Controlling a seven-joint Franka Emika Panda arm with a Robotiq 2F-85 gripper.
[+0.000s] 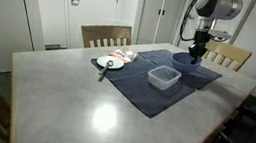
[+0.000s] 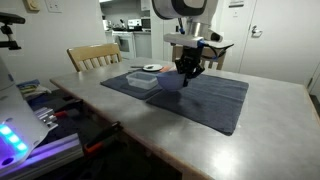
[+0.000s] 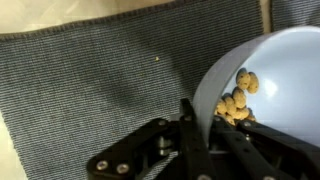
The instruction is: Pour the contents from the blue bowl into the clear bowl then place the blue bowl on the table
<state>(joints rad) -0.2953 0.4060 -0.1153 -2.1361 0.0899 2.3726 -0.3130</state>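
The blue bowl [image 1: 186, 61] is held just above the dark blue cloth [image 1: 136, 85] on the table [image 1: 83, 101]. It also shows in an exterior view [image 2: 174, 80] and in the wrist view [image 3: 275, 75], holding several small tan pieces [image 3: 238, 100]. My gripper [image 3: 203, 122] is shut on the bowl's rim, one finger outside and one inside. It shows in both exterior views [image 1: 196, 49] [image 2: 187, 67]. The clear bowl [image 1: 163, 79] stands on the cloth just beside the blue bowl, also seen in an exterior view [image 2: 142, 81].
A white plate [image 1: 110, 63] with a dark utensil lies at the cloth's corner, with a reddish item [image 1: 123, 55] behind it. Wooden chairs [image 1: 106, 35] [image 1: 227, 56] stand at the table's far side. The cloth [image 3: 90, 90] fills part of the wrist view.
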